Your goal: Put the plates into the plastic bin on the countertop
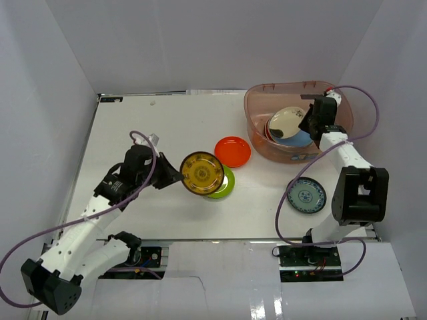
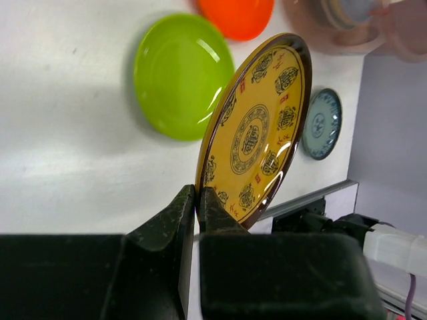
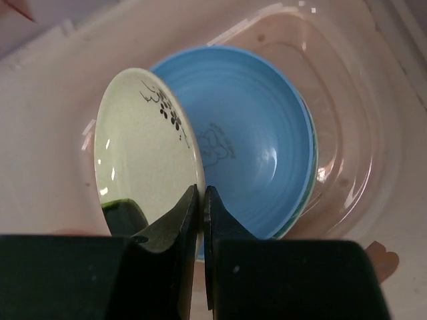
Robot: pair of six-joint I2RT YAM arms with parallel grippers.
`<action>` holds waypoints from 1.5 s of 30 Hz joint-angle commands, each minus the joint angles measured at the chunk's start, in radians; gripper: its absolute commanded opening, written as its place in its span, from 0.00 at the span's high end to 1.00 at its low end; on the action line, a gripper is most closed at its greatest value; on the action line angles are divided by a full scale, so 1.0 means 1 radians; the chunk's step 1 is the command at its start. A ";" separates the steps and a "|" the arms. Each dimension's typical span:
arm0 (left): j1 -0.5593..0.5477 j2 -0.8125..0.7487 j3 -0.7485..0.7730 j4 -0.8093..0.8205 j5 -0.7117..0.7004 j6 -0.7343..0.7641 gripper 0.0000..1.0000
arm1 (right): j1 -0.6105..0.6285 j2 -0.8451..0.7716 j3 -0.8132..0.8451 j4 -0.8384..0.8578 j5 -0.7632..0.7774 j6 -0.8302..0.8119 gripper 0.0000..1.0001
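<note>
We see a glossy gold plate (image 2: 257, 133), round, with dark medallions and a brown rim. On the table beside it lie a smooth lime-green plate (image 2: 177, 73) and a shiny orange plate (image 1: 233, 151). A teal patterned plate (image 1: 307, 195) rests near the right arm's base. The bin (image 1: 255, 115) is a translucent pinkish tub with rounded corners and a lipped rim. Inside it sits a deep blue plate (image 3: 257, 147) with faint rings. Above that is a cream plate (image 3: 143, 160) painted with a small dark sprig.

The countertop (image 1: 160, 127) is flat, matte white, boxed in by plain white walls (image 1: 47, 87). The bin stands at its far right.

Our left arm reaches forward and rightward. Its left gripper (image 2: 197, 200) is pinched tight on the gold plate's rim, holding it on edge, tilted, over the green plate's near side. Our right arm stretches straight ahead with its wrist over the bin. The right gripper (image 3: 200, 197) is clamped on the cream plate's edge, holding it slanted inside the bin above the blue one.
</note>
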 commanded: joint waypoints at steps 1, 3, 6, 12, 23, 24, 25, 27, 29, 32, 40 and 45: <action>-0.006 0.078 0.122 0.165 0.020 0.060 1.00 | 0.000 0.054 0.065 0.055 0.033 -0.016 0.92; -0.006 0.149 0.199 0.205 0.016 0.072 1.00 | 0.000 0.075 0.068 0.055 0.022 -0.008 0.85; -0.008 0.258 0.297 0.257 0.019 0.086 1.00 | 0.000 0.078 0.064 0.056 -0.004 0.001 0.55; -0.034 0.466 0.509 0.355 -0.004 0.081 1.00 | 0.000 -0.066 0.071 0.030 -0.133 -0.005 0.20; -0.226 1.082 1.151 0.380 -0.124 0.126 1.00 | -0.029 -0.491 0.047 0.016 -0.357 0.070 0.92; -0.230 1.174 1.202 0.368 -0.124 0.120 1.00 | -0.030 -0.513 0.045 0.009 -0.348 0.059 0.92; -0.236 1.217 1.291 0.365 -0.124 0.098 1.00 | -0.029 -0.548 0.042 0.002 -0.345 0.058 0.92; -0.247 1.335 1.374 0.368 -0.124 0.089 1.00 | -0.029 -0.569 0.037 -0.019 -0.363 0.051 0.92; -0.265 1.410 1.499 0.383 -0.159 0.078 1.00 | -0.029 -0.591 0.014 -0.027 -0.368 0.042 0.92; -0.281 1.546 1.601 0.423 -0.161 0.064 1.00 | -0.029 -0.611 -0.012 -0.041 -0.365 0.027 0.92; -0.281 1.656 1.597 0.536 -0.141 0.023 0.80 | -0.026 -0.622 -0.062 -0.039 -0.379 0.028 0.91; -0.279 1.615 1.580 0.566 -0.086 0.031 0.24 | -0.026 -0.619 -0.076 -0.047 -0.366 0.013 0.83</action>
